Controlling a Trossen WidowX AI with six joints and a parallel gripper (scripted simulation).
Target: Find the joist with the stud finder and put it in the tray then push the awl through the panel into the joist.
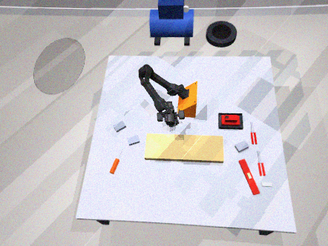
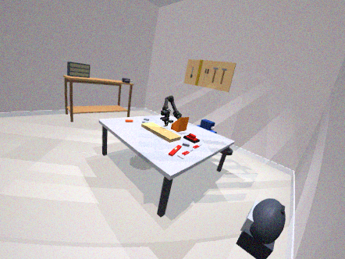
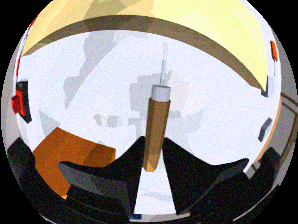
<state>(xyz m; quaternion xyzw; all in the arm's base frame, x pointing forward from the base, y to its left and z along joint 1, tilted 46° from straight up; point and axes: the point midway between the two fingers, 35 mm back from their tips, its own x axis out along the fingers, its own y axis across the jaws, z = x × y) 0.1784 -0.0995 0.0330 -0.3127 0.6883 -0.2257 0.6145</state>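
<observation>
My gripper (image 1: pixel 171 120) (image 2: pixel 166 122) (image 3: pixel 153 140) is shut on the brown handle of the awl (image 3: pixel 158 115), just behind the floor panel. In the wrist view the awl's grey collar and thin shaft point towards the panel; whether it is clear of the table, I cannot tell. The arm hides it in the top view. The pale yellow floor panel (image 1: pixel 183 148) (image 2: pixel 160 132) (image 3: pixel 215 15) lies flat on the table. The red stud finder (image 1: pixel 231 119) (image 2: pixel 192 136) (image 3: pixel 17 102) sits in the black tray (image 1: pixel 231 127), right of the panel's back edge. The joist is hidden.
An orange angled block (image 1: pixel 189 100) (image 2: pixel 180 125) (image 3: pixel 75 150) stands close beside the gripper. Grey blocks (image 1: pixel 119 126) (image 1: pixel 133 140) and an orange-handled tool (image 1: pixel 114 166) lie left of the panel. A grey block (image 1: pixel 242 146), a red level (image 1: pixel 248 177) and red-handled tools (image 1: pixel 254 138) (image 1: pixel 261 169) lie right.
</observation>
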